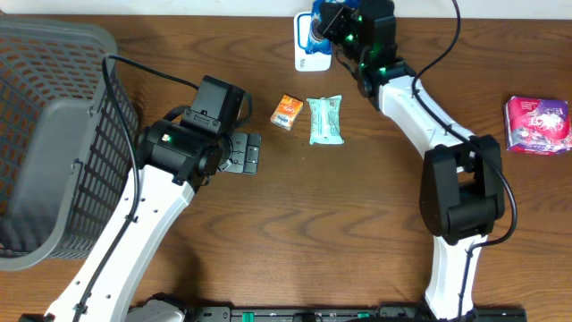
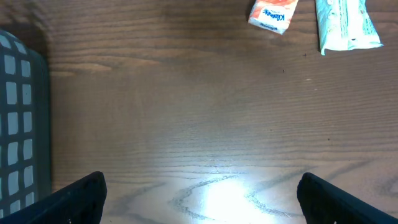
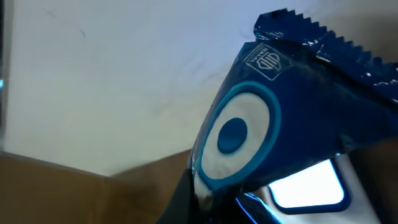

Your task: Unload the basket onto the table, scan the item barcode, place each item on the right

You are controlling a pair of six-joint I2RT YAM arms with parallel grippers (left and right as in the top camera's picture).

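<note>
Glossy blue packet, zigzag-cut top edge, white circle with a blue dot on its face, held tilted over the white scanner at table's 12 o'clock edge. Scanner's lit window glows at packet's 6 o'clock.

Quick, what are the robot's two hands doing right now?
Left gripper: open, holding nothing.
Right gripper: closed on the blue packet.

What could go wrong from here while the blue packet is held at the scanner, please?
The blue packet seems pinched only at its lower edge, so it may slip or sag onto the scanner. Its glossy, creased foil could also glare under the scanner's light and spoil the read.
</note>
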